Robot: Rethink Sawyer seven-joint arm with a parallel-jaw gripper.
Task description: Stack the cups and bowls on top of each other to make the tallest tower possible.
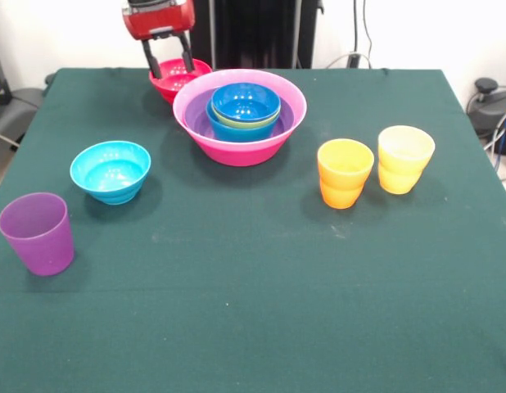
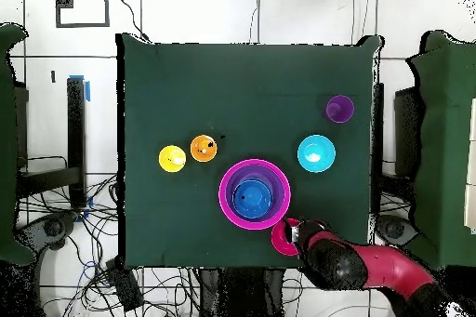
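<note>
Tool (image 1: 168,62) poised directly over the small red-pink bowl (image 1: 178,79), fingers spread, one to each side of the near rim, nothing clamped yet. The bowl sits on the worktop (image 1: 253,311), touching the tower (image 1: 240,115), whose hot-pink base lies just beside the tool; the likely lift must carry sideways onto it.

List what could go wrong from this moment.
1. The gripper straddles the red bowl's rim right beside the pink bowl; lifting carelessly could knock the nested stack.
2. A rim pinch on a thin plastic bowl may slip and drop it.
3. The cyan bowl and three cups sit apart, so the tower remains short.
</note>
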